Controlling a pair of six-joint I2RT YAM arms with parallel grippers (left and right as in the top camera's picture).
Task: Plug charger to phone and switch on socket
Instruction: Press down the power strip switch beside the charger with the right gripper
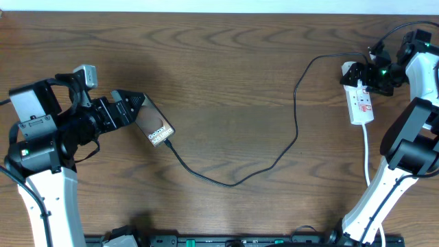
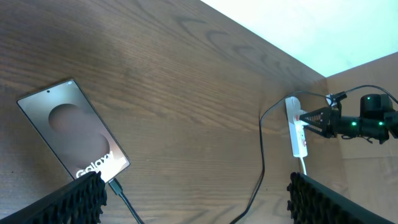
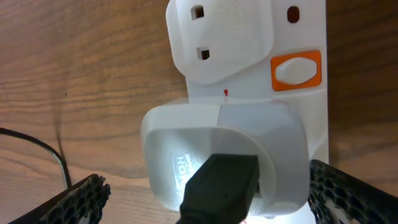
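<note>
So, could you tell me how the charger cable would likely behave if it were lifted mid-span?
Probably floppy: the cable lies in loose curves, so it would sag and drag. Being thin, it likely weighs little. A pull may tug the phone, since its tip appears plugged in there.

The phone (image 1: 154,123) lies flat, left of centre in the overhead view. It is a dark brown-grey slab turned diagonally, with a large oval mark and white "Galaxy" lettering near its lower right end. The thin black charger cable (image 1: 233,183) meets that short end (its plug tip sits right at the edge), sags toward the lower middle, then climbs to the upper right. There it joins a white adapter (image 3: 224,149) seated in the white power strip (image 1: 360,101), which lies lengthwise near the right edge. An orange rocker switch (image 3: 297,68) sits beside the neighbouring outlet.
</note>
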